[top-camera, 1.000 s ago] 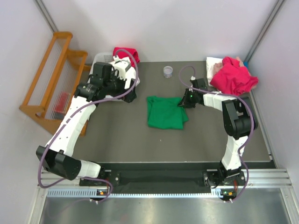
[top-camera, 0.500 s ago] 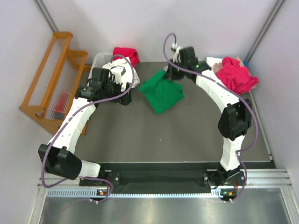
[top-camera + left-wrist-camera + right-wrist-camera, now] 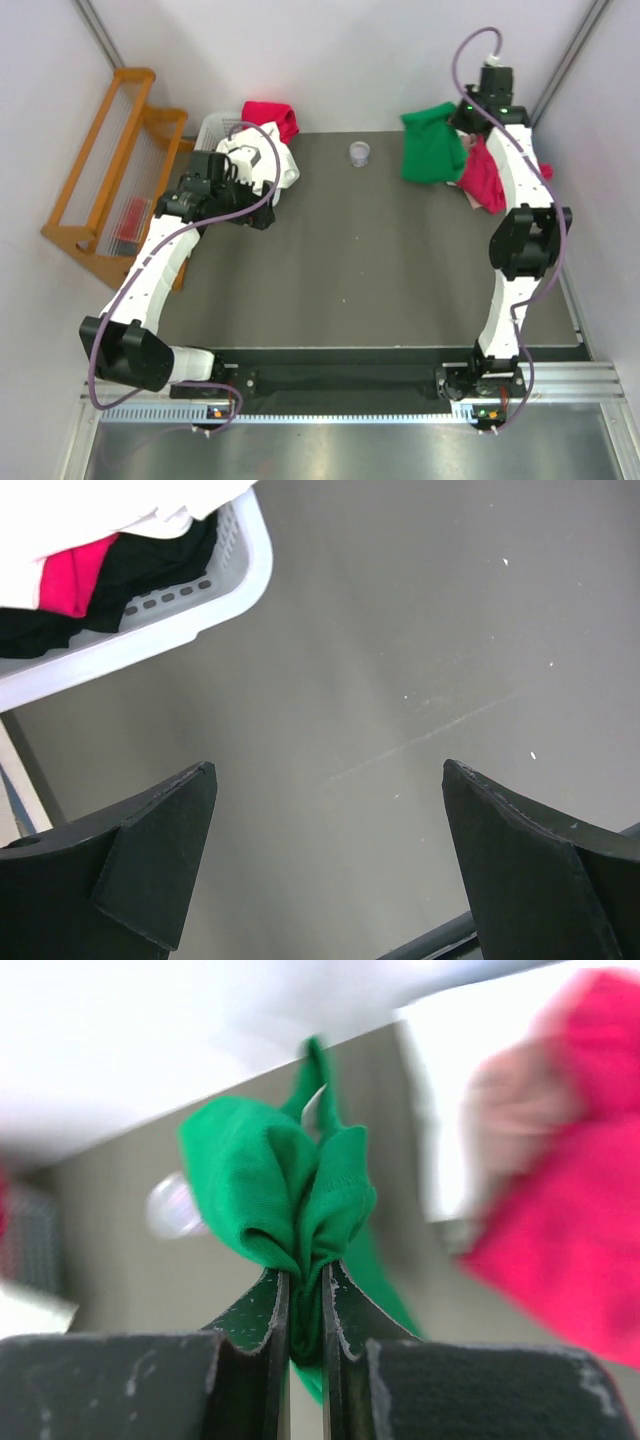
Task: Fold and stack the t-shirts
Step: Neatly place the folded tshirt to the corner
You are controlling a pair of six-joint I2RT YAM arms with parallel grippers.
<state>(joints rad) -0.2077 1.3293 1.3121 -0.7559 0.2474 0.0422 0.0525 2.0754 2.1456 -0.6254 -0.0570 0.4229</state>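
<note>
The right tool (image 3: 305,1278) clamps the bunched green t-shirt (image 3: 285,1190) between its tips, above the bench (image 3: 350,260); the left tool (image 3: 327,772) gapes wide, empty.

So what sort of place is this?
Most likely a lab robot cell staged for laundry, not a home: plain white walls box in a dark grey tabletop, with a white plastic basket at its far left corner.
</note>
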